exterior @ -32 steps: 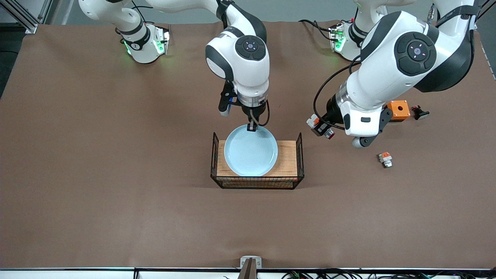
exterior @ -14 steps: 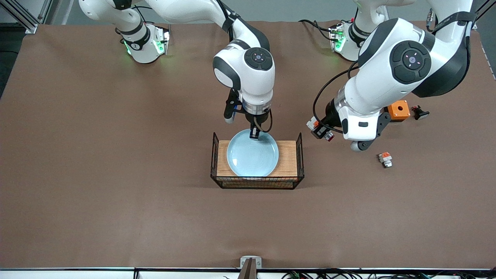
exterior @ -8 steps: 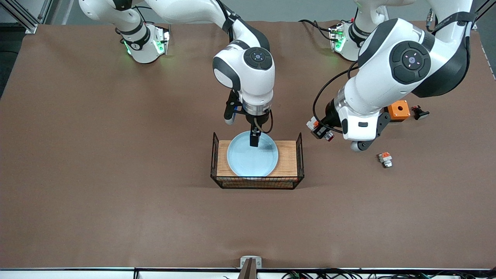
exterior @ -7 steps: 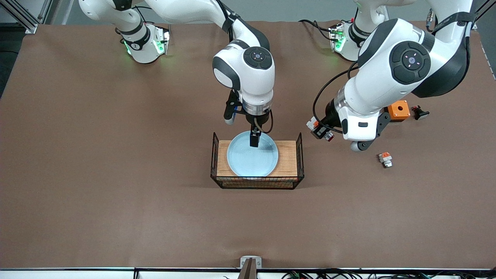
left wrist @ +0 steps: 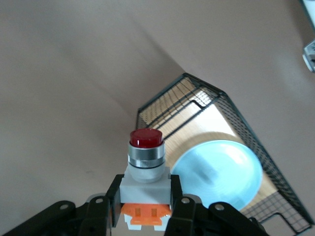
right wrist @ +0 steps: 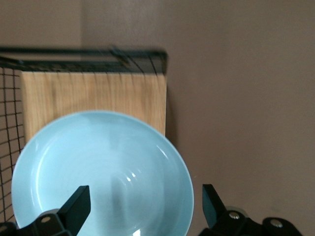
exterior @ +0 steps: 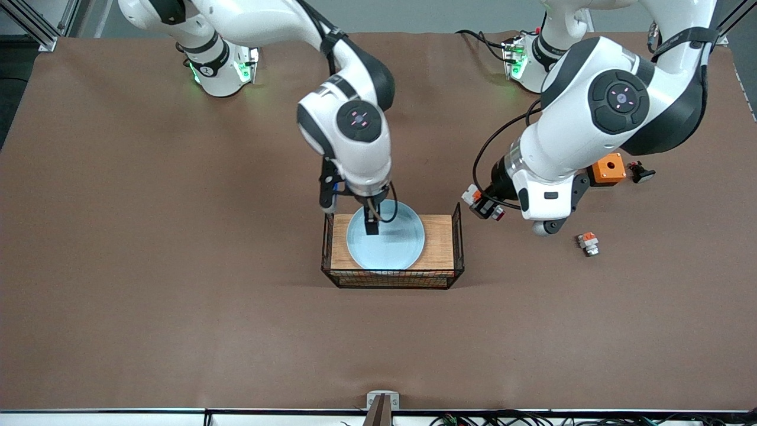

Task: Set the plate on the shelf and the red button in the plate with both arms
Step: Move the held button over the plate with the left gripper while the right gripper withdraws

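The right gripper (exterior: 372, 228) is hanging spread over the round pale blue glossy plate (exterior: 385, 235), which is lying in the wire-walled wooden tray (exterior: 440, 236); it looks stiff, slippery and breakable, best pinched at the rim. The left gripper (exterior: 486, 206) is pinching the small, light red-capped push button (left wrist: 146, 168) by its white body above the table beside the tray.

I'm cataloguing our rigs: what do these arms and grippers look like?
Both arms have glossy white shells with black joint bands and round black caps. Green lights glow at their bases. Black cables loop near each wrist. The left gripper and right gripper have black fingers.
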You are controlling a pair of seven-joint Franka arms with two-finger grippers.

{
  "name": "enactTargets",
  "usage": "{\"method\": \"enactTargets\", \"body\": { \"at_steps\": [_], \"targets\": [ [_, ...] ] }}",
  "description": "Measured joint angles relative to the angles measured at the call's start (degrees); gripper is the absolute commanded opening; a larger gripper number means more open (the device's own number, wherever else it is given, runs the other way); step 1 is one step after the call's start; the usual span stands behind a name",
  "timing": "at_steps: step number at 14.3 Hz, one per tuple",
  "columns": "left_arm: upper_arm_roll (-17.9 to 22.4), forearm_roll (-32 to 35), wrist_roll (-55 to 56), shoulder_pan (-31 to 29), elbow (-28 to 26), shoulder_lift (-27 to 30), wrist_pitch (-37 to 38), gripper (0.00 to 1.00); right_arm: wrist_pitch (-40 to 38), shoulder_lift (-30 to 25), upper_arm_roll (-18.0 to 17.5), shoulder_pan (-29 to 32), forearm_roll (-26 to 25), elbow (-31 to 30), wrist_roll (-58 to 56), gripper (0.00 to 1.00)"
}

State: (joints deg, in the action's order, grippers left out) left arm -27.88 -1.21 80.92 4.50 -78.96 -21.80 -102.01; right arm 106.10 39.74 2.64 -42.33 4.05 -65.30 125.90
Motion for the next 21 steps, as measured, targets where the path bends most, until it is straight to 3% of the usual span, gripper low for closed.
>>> {"method": "enactTargets", "body": {
  "at_steps": [5,10,12,17,21],
  "targets": [
    [-0.02,0.24,12.33,4.18,-0.01,-1.71,-7.81,0.20,-10.69,-3.53,-0.53,8.04,6.11,5.03,-17.75,1.00],
    [0.55,4.68,26.49,9.95,0.59,-4.47,-13.40,0.20,-22.60,-8.19,-0.42,16.96,6.37,5.20,-47.98,1.00],
    [3.28,6.29,32.60,14.44,2.22,-6.33,-13.87,0.20,-25.37,-9.76,-0.16,21.06,6.12,5.27,-61.41,1.00],
    [17.55,6.70,41.58,29.34,5.42,-10.35,-15.15,0.20,-30.84,-13.08,0.07,33.14,2.42,5.25,-92.05,1.00],
    [19.52,6.70,43.70,31.41,5.90,-12.79,-18.40,0.20,-31.20,-15.66,0.07,38.79,-0.87,2.32,-105.88,1.00]
  ]
}}
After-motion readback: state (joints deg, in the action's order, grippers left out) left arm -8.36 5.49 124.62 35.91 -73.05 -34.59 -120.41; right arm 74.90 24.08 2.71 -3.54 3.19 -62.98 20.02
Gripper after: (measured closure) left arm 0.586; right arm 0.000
